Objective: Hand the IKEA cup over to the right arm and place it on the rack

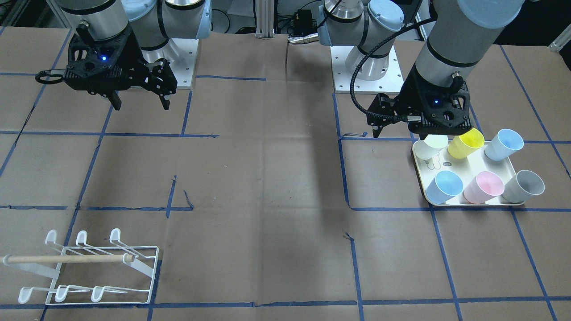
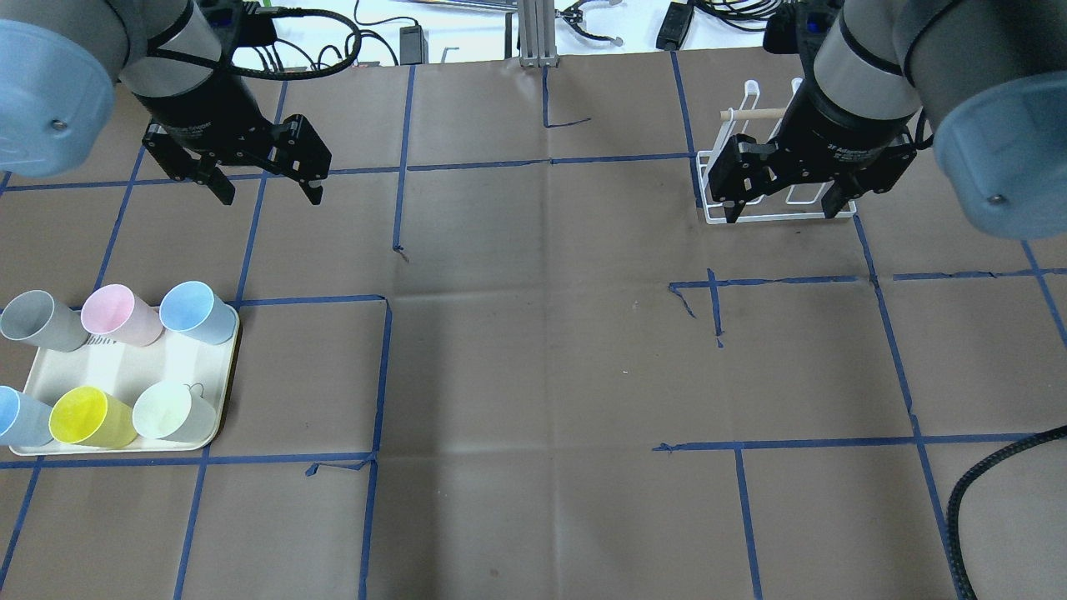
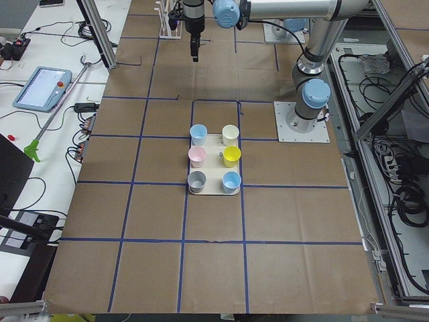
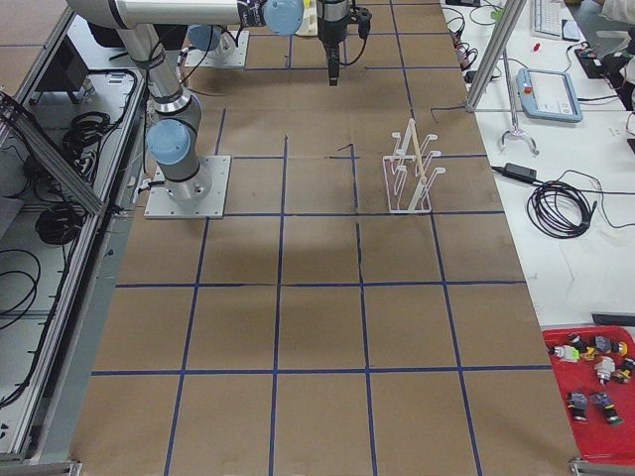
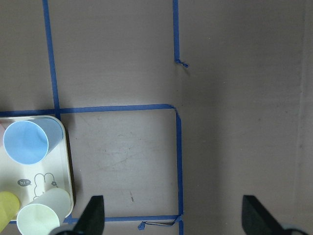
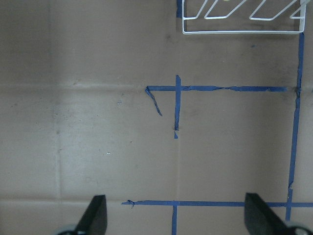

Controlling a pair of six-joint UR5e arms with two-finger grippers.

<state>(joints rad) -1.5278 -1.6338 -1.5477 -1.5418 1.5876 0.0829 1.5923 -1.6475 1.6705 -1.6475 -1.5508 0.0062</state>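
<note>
Several pastel cups stand on a cream tray [image 2: 125,367] at my left: grey [image 2: 37,321], pink [image 2: 121,315], blue [image 2: 196,312], yellow [image 2: 87,417] and pale white-green [image 2: 171,412]. My left gripper [image 2: 268,193] is open and empty, high above the table just beside the tray. The left wrist view shows the tray [image 5: 44,176] at lower left, off to the side of the fingers [image 5: 93,215]. My right gripper [image 2: 783,212] is open and empty, hovering over the table on the near side of the white wire rack [image 1: 89,267], which has a wooden dowel.
Brown paper with blue tape grid lines covers the table [image 2: 542,350]. The arm bases [image 1: 361,67] are bolted on the robot's side. A teach pendant [image 4: 551,94] and cables lie on a side bench. A red bin of small parts [image 4: 595,382] sits off the table.
</note>
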